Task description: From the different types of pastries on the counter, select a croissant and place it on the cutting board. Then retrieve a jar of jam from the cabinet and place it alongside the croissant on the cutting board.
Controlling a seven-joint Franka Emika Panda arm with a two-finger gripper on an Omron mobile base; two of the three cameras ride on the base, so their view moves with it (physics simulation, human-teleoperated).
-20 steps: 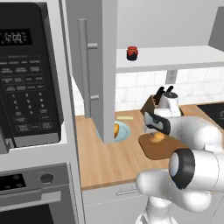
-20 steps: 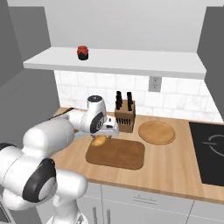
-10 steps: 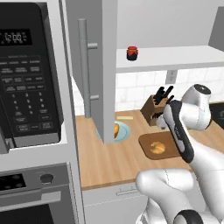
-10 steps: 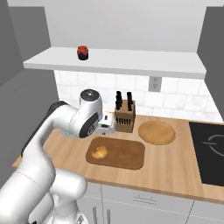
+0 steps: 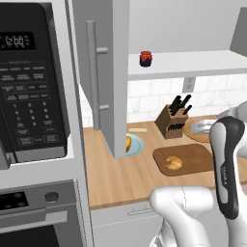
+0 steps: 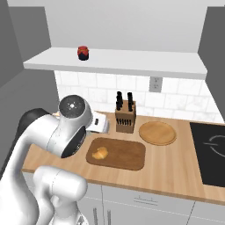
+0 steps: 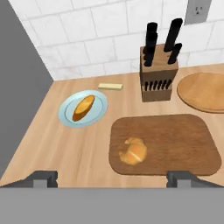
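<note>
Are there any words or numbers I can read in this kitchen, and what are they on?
"12:00", as best it reads: the clock on the microwave.
Microwave buttons: small words, too blurred to read.
Jar of jam, knife block, cutting board: no words that I can see.

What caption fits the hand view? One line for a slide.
Open gripper above the croissant on the cutting board; another pastry on a plate.

**Arm raised, gripper open**

The gripper (image 7: 112, 178) points forward and down, jaws spread wide with nothing between them. One fingertip (image 7: 43, 178) shows at each lower corner of the hand view. The white arm (image 6: 57, 132) appears bent sharply at the elbow.
</note>
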